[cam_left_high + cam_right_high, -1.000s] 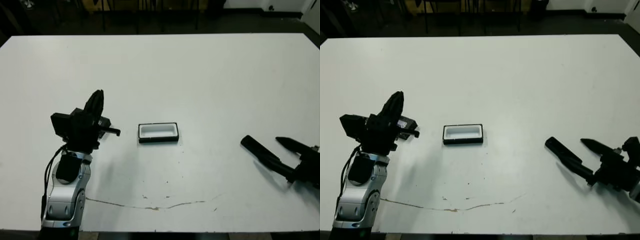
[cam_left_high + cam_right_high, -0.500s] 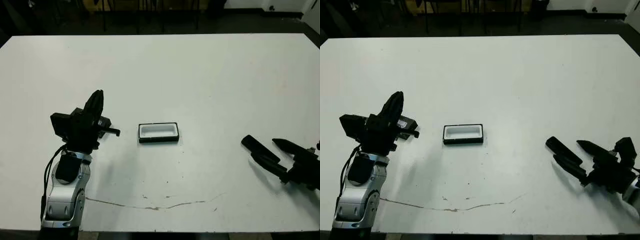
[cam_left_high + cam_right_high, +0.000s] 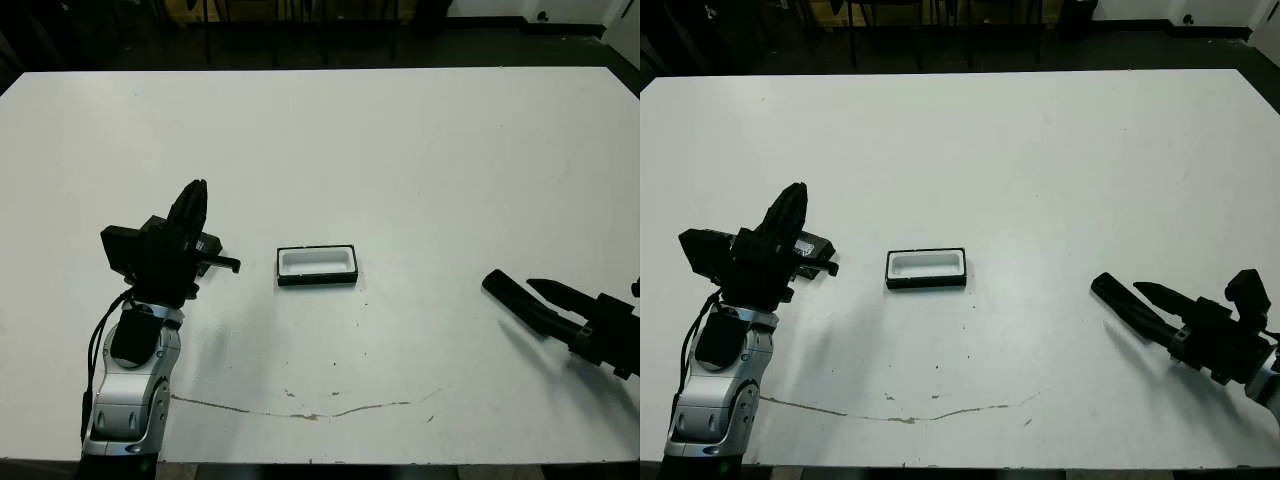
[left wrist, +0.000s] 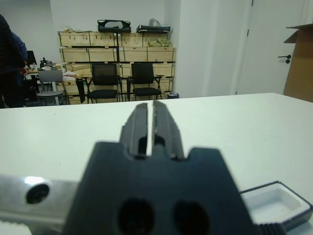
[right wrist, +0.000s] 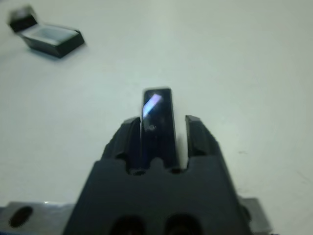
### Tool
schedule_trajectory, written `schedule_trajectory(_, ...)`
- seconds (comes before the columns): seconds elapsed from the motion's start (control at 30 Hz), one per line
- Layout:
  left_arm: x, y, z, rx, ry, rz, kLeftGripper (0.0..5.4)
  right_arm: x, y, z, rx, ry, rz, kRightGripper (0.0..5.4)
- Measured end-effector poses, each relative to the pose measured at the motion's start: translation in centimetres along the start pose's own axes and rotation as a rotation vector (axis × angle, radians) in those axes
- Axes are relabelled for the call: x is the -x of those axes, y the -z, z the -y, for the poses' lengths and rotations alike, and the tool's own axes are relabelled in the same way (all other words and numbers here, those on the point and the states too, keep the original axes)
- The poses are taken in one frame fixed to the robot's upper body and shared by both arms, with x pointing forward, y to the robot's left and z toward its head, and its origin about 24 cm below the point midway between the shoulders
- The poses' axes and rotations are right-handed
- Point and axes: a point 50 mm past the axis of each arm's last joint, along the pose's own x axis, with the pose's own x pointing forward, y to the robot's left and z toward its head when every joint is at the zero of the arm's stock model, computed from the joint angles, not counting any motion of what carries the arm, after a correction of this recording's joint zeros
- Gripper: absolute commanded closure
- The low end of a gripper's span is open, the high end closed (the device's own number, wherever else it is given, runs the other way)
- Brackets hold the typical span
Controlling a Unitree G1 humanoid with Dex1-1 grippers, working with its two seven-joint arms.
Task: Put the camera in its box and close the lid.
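The box (image 3: 317, 265) lies open in the middle of the table, its white lining empty. The camera (image 3: 499, 287), a slim black bar, lies flat on the table at the right. My right gripper (image 3: 526, 298) is open and low, one finger on each side of the camera (image 5: 157, 117), with a small gap showing on one side. At the left my left gripper (image 3: 191, 203) is raised, shut and holding nothing. The lid (image 3: 815, 246), black with a small white mark, lies just behind it and is mostly hidden.
The white table (image 3: 400, 150) stretches wide behind and between the arms. A thin brownish crack line (image 3: 310, 413) runs near its front edge. Chairs, shelves of crates and a person stand beyond the table in the left wrist view.
My right gripper has slid forward along the camera, its fingers now on either side of it and closer together. The camera, box and left arm have not moved.
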Motion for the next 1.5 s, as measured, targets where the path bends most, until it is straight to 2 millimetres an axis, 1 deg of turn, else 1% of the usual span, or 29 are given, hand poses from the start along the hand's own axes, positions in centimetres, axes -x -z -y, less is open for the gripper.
schedule_trajectory(0.07,0.0,0.0,-0.1,0.002,0.000,0.000,5.40,0.1,0.0,0.2,0.012,0.002,-0.008,4.52)
schedule_trajectory(0.17,0.0,0.0,-0.1,-0.002,-0.001,-0.002,5.40,0.1,0.1,0.7,0.041,-0.004,-0.010,4.77)
schedule_trajectory(0.3,0.0,0.0,-0.1,-0.004,-0.001,-0.002,5.40,0.0,0.2,1.6,0.066,-0.005,-0.014,4.79)
schedule_trajectory(0.57,0.0,0.0,-0.1,-0.004,-0.001,-0.002,5.40,-0.1,0.1,1.6,0.069,0.011,-0.023,4.79)
schedule_trajectory(0.7,0.0,0.0,-0.1,-0.004,-0.001,-0.002,5.40,0.0,-0.3,1.0,0.076,0.028,-0.032,4.79)
schedule_trajectory(0.8,0.0,0.0,-0.1,-0.004,0.000,-0.003,5.40,0.1,-0.9,0.3,0.077,0.028,-0.018,4.86)
schedule_trajectory(0.87,0.0,0.0,-0.1,-0.003,-0.001,-0.005,5.40,0.1,-1.2,-0.4,0.063,0.020,-0.003,5.18)
schedule_trajectory(0.9,0.1,0.0,-0.1,-0.002,0.000,-0.008,5.40,0.0,-1.8,-0.8,0.057,0.022,0.008,5.35)
schedule_trajectory(1.0,0.1,0.1,0.0,-0.001,0.001,-0.009,5.40,-0.1,-4.3,-2.0,0.049,0.045,0.035,5.39)
schedule_trajectory(1.07,0.1,0.1,0.0,-0.001,0.001,-0.010,5.40,-0.3,-5.3,-1.9,0.038,0.016,0.077,5.39)
schedule_trajectory(1.2,0.1,0.1,0.1,0.000,0.004,-0.012,5.40,-1.5,-5.7,-0.8,0.037,-0.064,0.189,5.39)
schedule_trajectory(1.3,0.1,0.1,0.2,0.001,0.006,-0.012,5.40,-2.0,-6.6,-0.9,0.087,-0.080,0.207,5.39)
schedule_trajectory(1.43,0.1,0.1,0.2,0.001,0.004,-0.012,5.40,-2.3,-7.0,-1.2,0.097,-0.082,0.214,5.39)
schedule_trajectory(1.5,0.1,0.1,0.2,0.001,0.005,-0.012,5.40,-2.3,-6.9,-1.5,0.072,-0.075,0.193,5.19)
